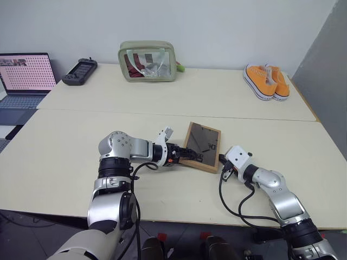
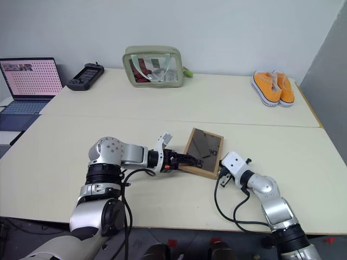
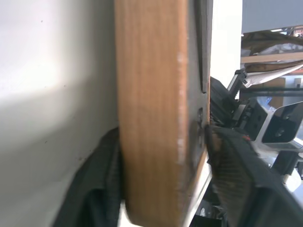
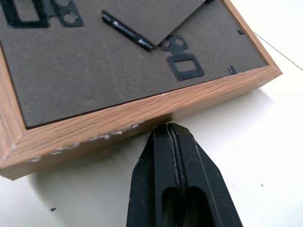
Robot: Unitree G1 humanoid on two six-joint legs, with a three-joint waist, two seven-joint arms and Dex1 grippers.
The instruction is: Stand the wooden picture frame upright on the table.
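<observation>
**Frame being gripped at the table's near middle**

The small rectangular light-wood picture frame (image 1: 201,147), grey fibreboard back up, is tilted on the pale cream table (image 1: 70,146). Its left edge is between the left gripper's closing fingers; the clenched right gripper (image 4: 173,137) touches its right edge. Far off are seen a green pouch (image 1: 147,61), orange shoes (image 1: 267,81), a laptop (image 1: 24,73).

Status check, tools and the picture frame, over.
Left tool closing on edge of wooden picture frame, back panel up, tilted off table. Right tool shut, tips against frame's opposite edge. Nothing in the way.
</observation>
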